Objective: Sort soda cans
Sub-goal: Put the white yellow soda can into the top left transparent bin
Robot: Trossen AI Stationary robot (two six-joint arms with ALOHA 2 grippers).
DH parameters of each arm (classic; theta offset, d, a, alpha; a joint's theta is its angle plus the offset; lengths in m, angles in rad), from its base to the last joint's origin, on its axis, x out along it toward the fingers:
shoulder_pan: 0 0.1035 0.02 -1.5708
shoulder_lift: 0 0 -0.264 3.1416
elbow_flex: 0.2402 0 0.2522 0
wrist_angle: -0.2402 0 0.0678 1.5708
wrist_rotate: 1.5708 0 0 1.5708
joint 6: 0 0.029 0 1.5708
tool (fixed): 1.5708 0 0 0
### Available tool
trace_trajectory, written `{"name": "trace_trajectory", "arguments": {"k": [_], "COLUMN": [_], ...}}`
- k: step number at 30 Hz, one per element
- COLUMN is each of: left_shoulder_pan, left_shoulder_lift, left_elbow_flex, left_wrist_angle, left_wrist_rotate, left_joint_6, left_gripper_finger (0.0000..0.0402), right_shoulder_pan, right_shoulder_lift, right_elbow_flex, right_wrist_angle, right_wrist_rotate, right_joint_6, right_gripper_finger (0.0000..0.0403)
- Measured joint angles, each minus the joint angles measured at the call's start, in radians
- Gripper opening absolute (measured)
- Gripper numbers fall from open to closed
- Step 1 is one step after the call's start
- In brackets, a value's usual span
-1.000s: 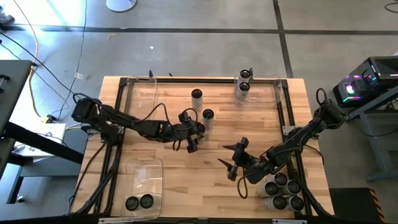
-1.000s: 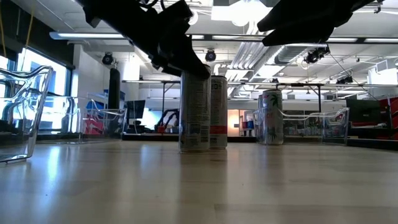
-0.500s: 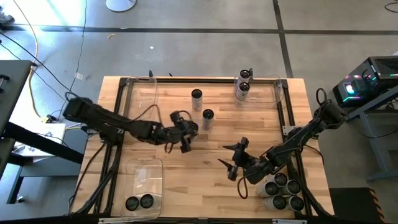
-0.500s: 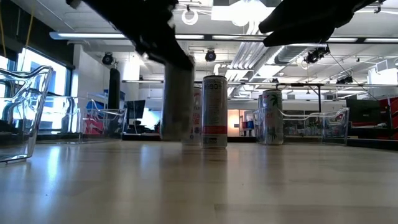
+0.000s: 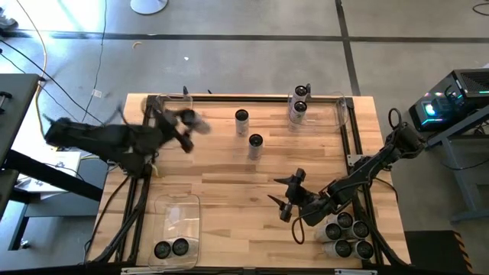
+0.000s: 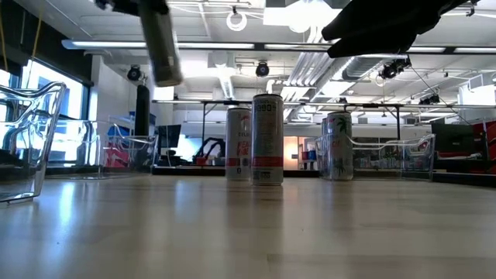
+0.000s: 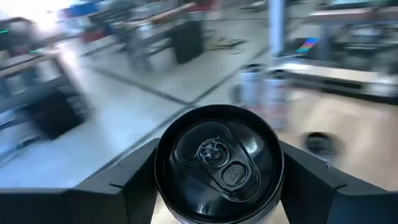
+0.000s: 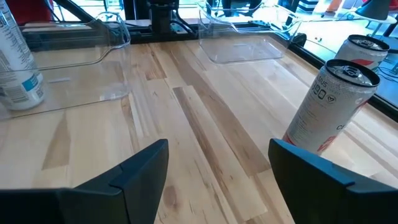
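Gripping can (image 7: 217, 165), left pincer (image 5: 186, 124) near table edge (image 5: 229, 96)

From overhead you look straight down on the whole table (image 5: 252, 176); from table height you look level across it into the room. Both views share the two standing cans (image 6: 266, 139). Your wrist cameras sit close, one tight on a black can top (image 7: 219, 163).

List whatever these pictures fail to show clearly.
- Left gripper and its can: smeared by motion in the high view; can label unreadable.
- Cans in the near right bin: the right arm covers some in the high view.
- Right gripper: the low view shows its fingers only as a dark shape.
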Motion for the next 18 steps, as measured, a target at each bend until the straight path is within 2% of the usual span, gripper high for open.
{"name": "trace_trajectory", "arguments": {"k": [6, 12, 15, 18], "left_shoulder_pan": [0.128, 0.18, 0.18, 0.18], "left_shoulder_lift": [-0.135, -0.16, -0.16, -0.163], "left_elbow_flex": [0.015, 0.003, -0.022, -0.064], "left_wrist_angle": [-0.309, -0.662, -0.757, -0.779], "left_wrist_rotate": [0.031, 0.097, 0.099, 0.101], "left_joint_6": [-0.161, -0.451, -0.549, -0.598], "left_gripper_finger": [0.0249, 0.0249, 0.0249, 0.0249], "right_shoulder_pan": [-0.019, -0.036, -0.038, -0.038], "right_shoulder_lift": [0.0, 0.0, 0.0, 0.0], "right_elbow_flex": [0.0, 0.0, 0.0, 0.0], "right_wrist_angle": [0.0, 0.0, 0.0, 0.0], "right_wrist_rotate": [0.0, 0.0, 0.0, -0.001], "right_joint_6": [0.001, 0.002, 0.002, 0.007], "right_gripper_finger": [0.0271, 0.0271, 0.0271, 0.0271]}}
